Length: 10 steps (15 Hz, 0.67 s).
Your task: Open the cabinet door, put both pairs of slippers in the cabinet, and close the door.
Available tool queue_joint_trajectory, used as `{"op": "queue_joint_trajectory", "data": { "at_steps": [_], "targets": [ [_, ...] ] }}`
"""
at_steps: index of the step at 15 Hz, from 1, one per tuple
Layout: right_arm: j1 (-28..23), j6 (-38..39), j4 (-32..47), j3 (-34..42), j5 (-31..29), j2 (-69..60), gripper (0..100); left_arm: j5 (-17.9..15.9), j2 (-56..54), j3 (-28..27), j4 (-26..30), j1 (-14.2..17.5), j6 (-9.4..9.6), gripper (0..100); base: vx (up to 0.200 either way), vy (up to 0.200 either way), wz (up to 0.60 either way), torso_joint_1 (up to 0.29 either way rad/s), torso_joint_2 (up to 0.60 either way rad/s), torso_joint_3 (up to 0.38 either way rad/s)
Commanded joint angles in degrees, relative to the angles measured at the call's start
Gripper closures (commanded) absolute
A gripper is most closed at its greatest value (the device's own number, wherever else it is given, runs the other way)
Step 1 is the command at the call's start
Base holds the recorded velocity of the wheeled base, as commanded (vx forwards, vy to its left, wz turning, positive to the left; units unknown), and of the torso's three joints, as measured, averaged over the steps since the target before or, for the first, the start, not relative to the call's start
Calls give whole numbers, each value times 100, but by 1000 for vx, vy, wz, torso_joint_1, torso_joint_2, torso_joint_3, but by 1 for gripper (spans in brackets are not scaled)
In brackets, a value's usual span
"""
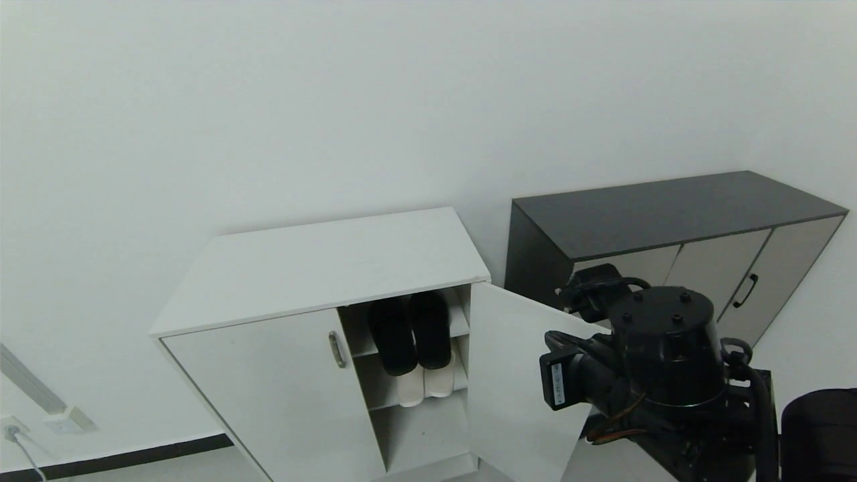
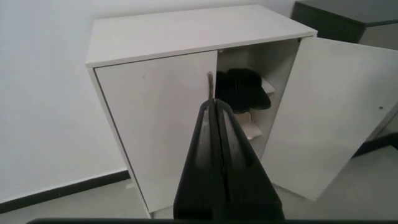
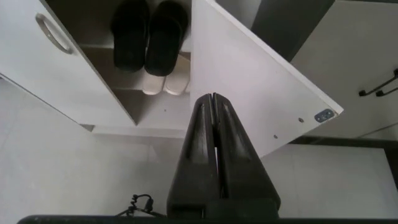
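Plain white wall [image 1: 335,100] across back, evenly lit. Black baseboard [image 1: 120,460] along foot of wall at lower left. White trunking [image 1: 30,385] slanting down wall at far left, ending at small box. Wall socket [image 1: 10,428] just below, plugged, pale cable [image 1: 27,458] hanging from it. Low sideboard [image 1: 669,207] against wall at right: dark grey top and side, pale grey doors shut, black handle [image 1: 744,291] on one door. Pale floor [image 3: 56,168], black cord [image 3: 142,204] lying on it.

Bright, even light (soft shadow inside the cabinet [image 1: 321,268]).
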Motion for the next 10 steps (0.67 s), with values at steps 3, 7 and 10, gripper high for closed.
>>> {"op": "queue_joint_trajectory", "data": {
  "at_steps": [3,7,10],
  "targets": [
    [-10,-1,-3,-1,-3,37,100,-2,6,1,0,1,0,100,-67,0,0,2,1,1],
    [-45,-124,-3,16,-11,64,100,-2,-2,1,0,1,0,100,-200,0,0,1,4,0],
    [-362,-300,-223,-10,-11,64,100,-2,6,1,0,1,-9,100,-67,0,0,-4,2,2]
  ]
}}
